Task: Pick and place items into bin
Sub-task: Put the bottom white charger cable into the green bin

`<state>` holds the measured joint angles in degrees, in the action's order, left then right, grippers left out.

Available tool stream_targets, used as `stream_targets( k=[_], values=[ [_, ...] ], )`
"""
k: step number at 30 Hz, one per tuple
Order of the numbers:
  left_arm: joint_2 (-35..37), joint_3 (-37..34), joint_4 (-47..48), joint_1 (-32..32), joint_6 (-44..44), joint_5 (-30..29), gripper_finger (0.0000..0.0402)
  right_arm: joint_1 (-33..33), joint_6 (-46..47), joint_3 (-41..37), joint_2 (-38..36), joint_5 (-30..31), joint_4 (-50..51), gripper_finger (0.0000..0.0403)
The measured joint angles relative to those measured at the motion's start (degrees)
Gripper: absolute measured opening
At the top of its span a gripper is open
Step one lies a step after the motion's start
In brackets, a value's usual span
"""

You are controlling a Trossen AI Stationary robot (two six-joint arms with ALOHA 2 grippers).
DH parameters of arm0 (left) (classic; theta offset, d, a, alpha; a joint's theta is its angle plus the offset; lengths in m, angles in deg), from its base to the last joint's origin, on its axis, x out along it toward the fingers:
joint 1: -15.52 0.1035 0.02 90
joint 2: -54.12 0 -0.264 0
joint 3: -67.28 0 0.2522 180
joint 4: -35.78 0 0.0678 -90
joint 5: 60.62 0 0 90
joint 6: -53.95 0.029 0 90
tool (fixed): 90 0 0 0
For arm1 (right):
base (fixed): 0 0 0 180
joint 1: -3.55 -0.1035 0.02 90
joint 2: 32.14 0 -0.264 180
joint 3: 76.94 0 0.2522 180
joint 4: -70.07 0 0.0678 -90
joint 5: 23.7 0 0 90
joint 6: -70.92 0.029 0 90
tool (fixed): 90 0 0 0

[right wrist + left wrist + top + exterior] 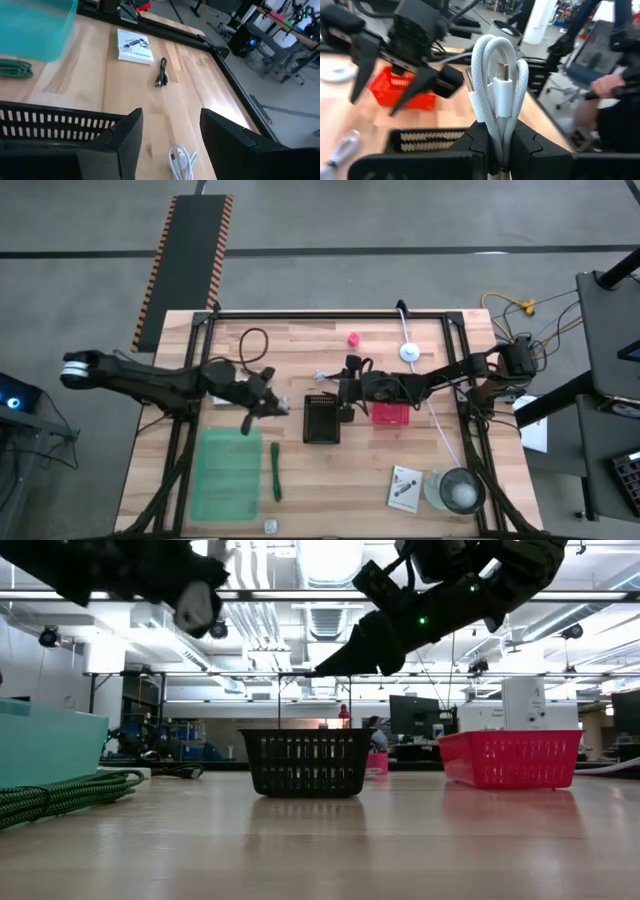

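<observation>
Left claw clenched on the coiled white cable, up off the table

From the top cam I've got the left gripper point(262, 405) just left of the black basket point(321, 418) – its fingers pinch the coiled white cable point(497, 85) upright, loops sticking out above the tips. The right gripper point(345, 388) hangs over the far edge of that basket, beside the red basket point(390, 415), fingers spread and holding nothing. The green bin point(225, 470) sits nearer, with the green strip point(275, 472) just beside it.
</observation>
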<state>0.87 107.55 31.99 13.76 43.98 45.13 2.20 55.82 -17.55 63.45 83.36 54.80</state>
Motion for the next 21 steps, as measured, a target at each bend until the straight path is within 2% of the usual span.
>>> stream_targets(
  k=[9,14,18,21],
  values=[
    [8.6,0.1,16.6,-5.2,-13.1,-0.9,0.0021,0.0,-3.5,0.0,0.0,0.0,-0.2,0.0185],
    [10.9,4.3,34.1,-7.8,-18.1,-14.0,0.0021,0.0,-5.6,0.0,0.0,0.0,-0.4,0.0185],
    [10.3,8.8,45.3,-9.5,-23.6,-15.0,0.0021,0.0,-6.4,0.0,0.0,0.0,-0.5,0.0185],
    [9.1,11.9,52.0,-11.2,-24.2,-14.9,0.0021,0.0,-6.6,0.0,0.0,0.0,-0.5,0.0185]
  ],
)
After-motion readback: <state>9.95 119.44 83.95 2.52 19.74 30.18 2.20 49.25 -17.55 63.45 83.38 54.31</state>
